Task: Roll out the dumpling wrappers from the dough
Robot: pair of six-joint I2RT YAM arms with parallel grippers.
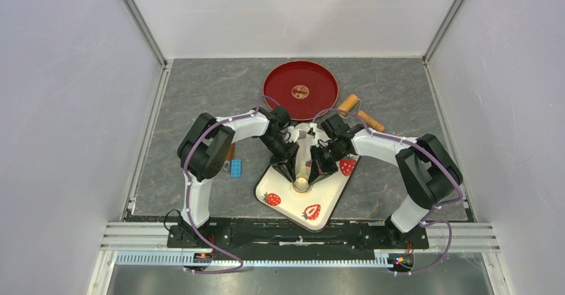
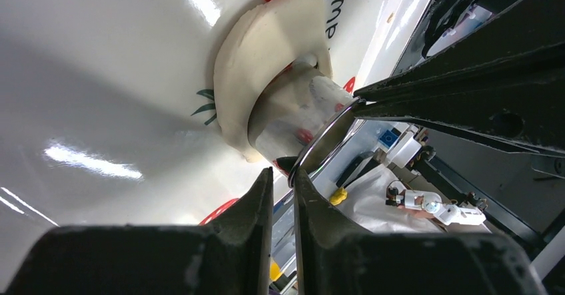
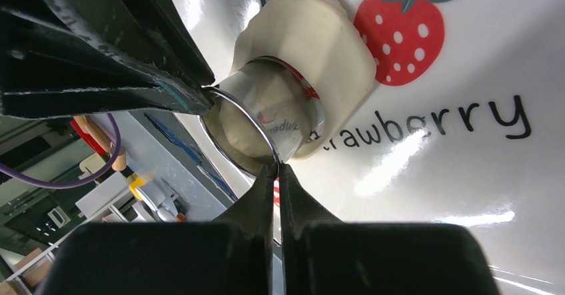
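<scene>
Both tools are pinched onto one metal ring cutter: the left gripper has its fingers nearly together on the rim's thin edge, and the right gripper is pressed just as narrowly onto the rim from the opposite side.

At the bottom edge of the top view a ribbed aluminium rail runs across, with the two arm bases bolted behind it. From there each arm rises with its elbow thrown outward, forearm angled back to the centre and wrist tipped down, so the fingertips meet low over the white strawberry tray (it sits askew, just below centre).

The dough lies flattened on that tray, a pale cream patch beside a printed strawberry, with the ring standing on it and pale dough showing inside the ring.

The tray rests on a grey marbled table. A small blue object lies left of the tray. Farther up, a round red plate carries a gold emblem at its middle, and a tan wooden roller lies slanted just right of it. Plain pale walls close in the left, right and far sides.
</scene>
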